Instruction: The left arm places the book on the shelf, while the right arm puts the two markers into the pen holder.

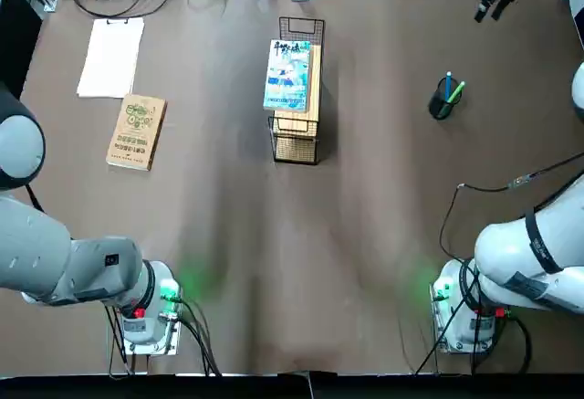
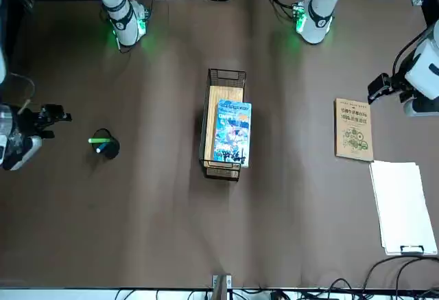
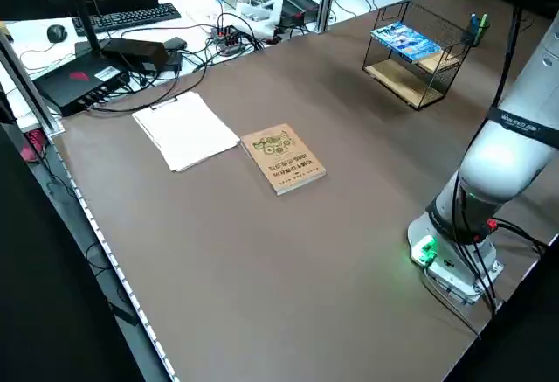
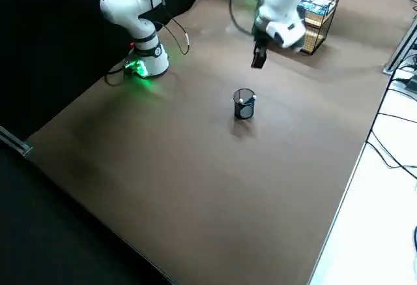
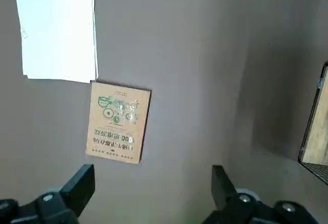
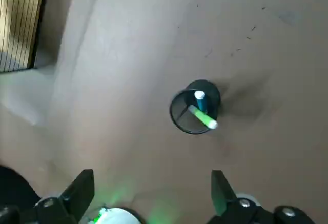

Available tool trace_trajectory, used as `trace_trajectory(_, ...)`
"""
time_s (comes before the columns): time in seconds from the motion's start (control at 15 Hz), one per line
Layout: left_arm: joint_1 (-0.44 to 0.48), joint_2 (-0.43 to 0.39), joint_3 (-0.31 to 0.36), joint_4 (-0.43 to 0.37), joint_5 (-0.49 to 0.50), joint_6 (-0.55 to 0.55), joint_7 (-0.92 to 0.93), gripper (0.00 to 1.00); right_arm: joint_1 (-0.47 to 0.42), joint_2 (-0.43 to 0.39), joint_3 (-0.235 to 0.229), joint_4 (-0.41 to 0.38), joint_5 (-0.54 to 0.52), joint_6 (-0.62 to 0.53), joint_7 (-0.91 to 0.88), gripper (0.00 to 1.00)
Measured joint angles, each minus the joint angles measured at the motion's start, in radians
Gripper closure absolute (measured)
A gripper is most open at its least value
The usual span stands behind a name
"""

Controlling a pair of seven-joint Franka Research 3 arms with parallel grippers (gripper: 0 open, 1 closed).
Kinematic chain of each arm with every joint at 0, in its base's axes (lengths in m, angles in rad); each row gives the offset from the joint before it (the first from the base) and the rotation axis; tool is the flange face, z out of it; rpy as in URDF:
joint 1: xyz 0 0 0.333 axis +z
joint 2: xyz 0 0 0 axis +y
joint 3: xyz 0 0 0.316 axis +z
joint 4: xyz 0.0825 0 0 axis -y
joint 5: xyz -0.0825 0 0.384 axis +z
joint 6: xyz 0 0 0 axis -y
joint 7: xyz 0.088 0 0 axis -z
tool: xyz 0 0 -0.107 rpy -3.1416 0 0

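Looking straight down, I see the light blue book (image 1: 288, 76) lying on the shelf (image 1: 297, 134), its wooden top showing beside it. The pen holder (image 1: 442, 105) stands well apart, with the blue marker (image 1: 448, 86) and the green marker (image 1: 455, 92) inside. Near the kraft-brown book (image 1: 137, 131) lies a stack of white paper (image 1: 111, 57). The right gripper (image 1: 487, 14) hangs by the far edge, beyond the pen holder.

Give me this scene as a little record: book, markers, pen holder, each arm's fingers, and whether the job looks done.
book: lying on the shelf, blue cover up
markers: blue marker and green marker, both in the pen holder
pen holder: black mesh cup, upright on the table
left fingers: open, empty, over the table's left side
right fingers: open, empty, beyond the pen holder
job: looks done
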Motion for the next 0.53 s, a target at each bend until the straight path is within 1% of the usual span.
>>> trace_trajectory(0.07, 0.001, -0.001, 0.001, 0.001, 0.000, 0.000, 0.000, 0.00, 0.051, -0.014, -0.028, 0.000, -0.002, 0.000, 0.060, 0.00)
trace_trajectory(0.2, 0.002, -0.003, 0.003, 0.002, 0.000, 0.000, 0.000, 0.00, 0.165, -0.045, -0.110, 0.000, -0.005, -0.001, 0.182, 0.00)
trace_trajectory(0.27, 0.003, -0.004, 0.004, 0.002, 0.000, 0.000, 0.000, 0.00, 0.206, -0.061, -0.134, 0.001, -0.006, -0.001, 0.247, 0.00)
trace_trajectory(0.33, 0.003, -0.005, 0.004, 0.002, 0.000, 0.000, 0.000, 0.00, 0.252, -0.100, -0.150, 0.001, -0.007, -0.002, 0.368, 0.00)
trace_trajectory(0.53, 0.003, -0.005, 0.004, 0.001, 0.000, 0.000, 0.000, 0.00, 0.270, -0.184, -0.152, 0.002, -0.010, -0.040, 0.510, 0.00)
